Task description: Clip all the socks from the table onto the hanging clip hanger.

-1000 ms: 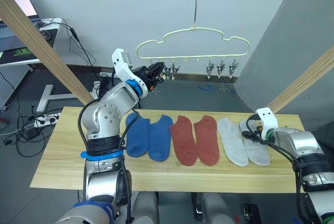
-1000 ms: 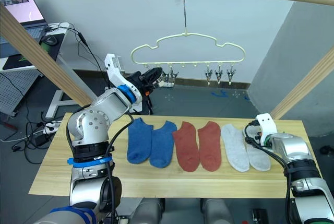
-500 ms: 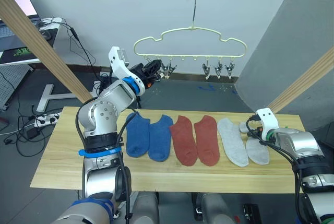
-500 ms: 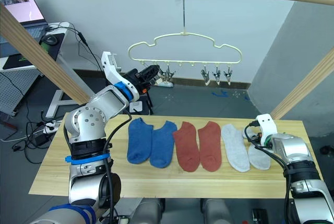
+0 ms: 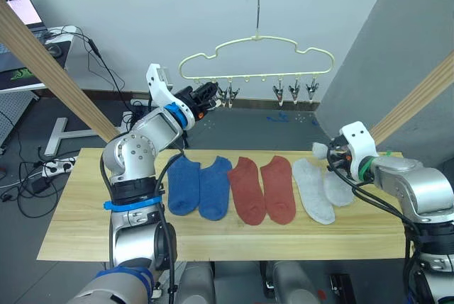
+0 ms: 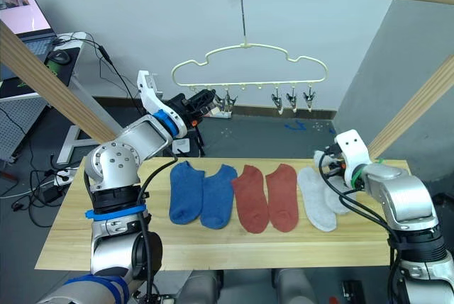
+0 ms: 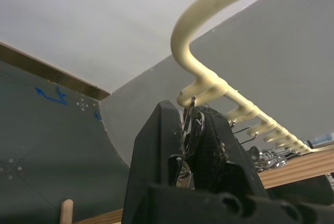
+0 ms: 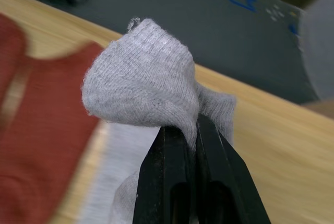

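the right gripper (image 8: pixel 192 130) pinches the soft, light grey sock (image 8: pixel 148 91) by its cuff near the table's (image 5: pixel 71 212) right edge, while the left gripper (image 7: pixel 194 130) squeezes a hanger (image 5: pixel 255 52) clip (image 7: pixel 189 117).

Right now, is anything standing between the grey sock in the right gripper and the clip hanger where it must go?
Nothing visible does. The right gripper pinches the grey sock, and open air separates it from the clip hanger, whose left end clip the left gripper holds.
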Action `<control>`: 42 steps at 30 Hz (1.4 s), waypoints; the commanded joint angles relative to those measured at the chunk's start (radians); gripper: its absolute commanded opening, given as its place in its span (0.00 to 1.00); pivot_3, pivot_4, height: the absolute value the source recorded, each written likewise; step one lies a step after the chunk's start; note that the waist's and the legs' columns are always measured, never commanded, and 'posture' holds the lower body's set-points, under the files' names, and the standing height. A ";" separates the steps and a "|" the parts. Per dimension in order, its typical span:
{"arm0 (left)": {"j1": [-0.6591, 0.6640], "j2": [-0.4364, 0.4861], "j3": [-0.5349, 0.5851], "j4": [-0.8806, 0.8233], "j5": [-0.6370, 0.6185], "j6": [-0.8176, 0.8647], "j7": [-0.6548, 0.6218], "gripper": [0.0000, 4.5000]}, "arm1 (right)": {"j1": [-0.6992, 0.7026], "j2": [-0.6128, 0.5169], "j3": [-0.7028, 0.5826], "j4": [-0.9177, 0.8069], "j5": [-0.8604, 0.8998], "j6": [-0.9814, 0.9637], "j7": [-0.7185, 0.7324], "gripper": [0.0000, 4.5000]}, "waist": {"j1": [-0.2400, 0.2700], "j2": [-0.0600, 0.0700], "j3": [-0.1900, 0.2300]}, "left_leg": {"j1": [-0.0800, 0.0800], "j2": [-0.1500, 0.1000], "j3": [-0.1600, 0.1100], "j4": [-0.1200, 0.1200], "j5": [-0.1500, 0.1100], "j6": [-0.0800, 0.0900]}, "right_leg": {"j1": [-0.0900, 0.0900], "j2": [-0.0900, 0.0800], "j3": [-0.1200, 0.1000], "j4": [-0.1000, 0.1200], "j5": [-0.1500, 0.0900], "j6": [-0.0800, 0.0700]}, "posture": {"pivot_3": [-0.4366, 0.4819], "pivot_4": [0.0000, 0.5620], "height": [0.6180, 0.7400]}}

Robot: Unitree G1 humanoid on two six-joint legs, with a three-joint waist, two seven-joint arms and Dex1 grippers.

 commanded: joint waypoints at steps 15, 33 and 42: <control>-0.073 0.020 0.090 0.044 -0.113 0.086 0.075 0.06 | -0.199 0.432 0.117 -0.049 0.050 0.053 -0.134 0.01 | 0.001 0.000 0.000 | -0.011 0.000 -0.001 0.000 0.002 -0.004 | -0.014 0.000 -0.001 0.005 0.000 0.000 | 0.48 0.44 1.00; -0.107 0.034 0.190 0.096 -0.264 0.217 0.213 0.06 | -0.369 0.546 0.183 0.216 0.024 -0.168 -0.142 0.01 | 0.003 0.000 0.000 | -0.011 0.001 -0.001 0.000 0.002 -0.002 | -0.016 0.000 -0.002 0.010 0.000 0.000 | 0.51 0.44 1.00; -0.104 0.035 0.178 0.081 -0.280 0.221 0.227 0.06 | -0.431 0.545 0.184 0.309 0.010 -0.237 -0.114 0.01 | 0.003 0.000 0.000 | -0.011 0.001 -0.001 0.000 0.002 -0.003 | -0.016 0.000 -0.002 0.011 0.001 0.000 | 0.51 0.44 1.00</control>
